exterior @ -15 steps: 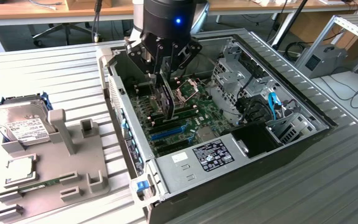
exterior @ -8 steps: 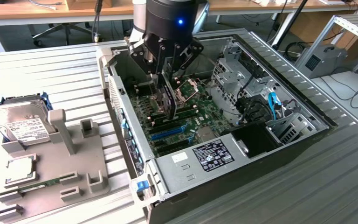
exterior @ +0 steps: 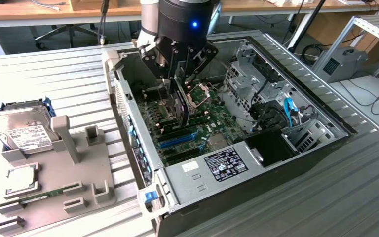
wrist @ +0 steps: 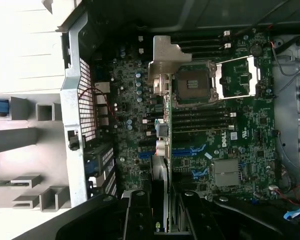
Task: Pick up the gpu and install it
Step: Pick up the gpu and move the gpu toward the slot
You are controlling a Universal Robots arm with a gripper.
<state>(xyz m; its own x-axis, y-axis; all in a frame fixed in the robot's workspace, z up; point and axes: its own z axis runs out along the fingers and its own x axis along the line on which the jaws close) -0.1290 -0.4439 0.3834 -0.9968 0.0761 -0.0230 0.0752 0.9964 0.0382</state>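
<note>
Exterior view: the black gripper [exterior: 179, 89] grips the one thin dark gpu [exterior: 176, 111] with fan and heatsink, holding it on edge just above the green motherboard [exterior: 209, 123] in the open black computer case [exterior: 288, 187]. The dark arm [exterior: 183, 19] points straight down. At the exterior view's left, one silver hard drive [exterior: 21, 131] and one narrow green RAM stick [exterior: 41, 196] sit on a grey holder [exterior: 77, 192].
</note>
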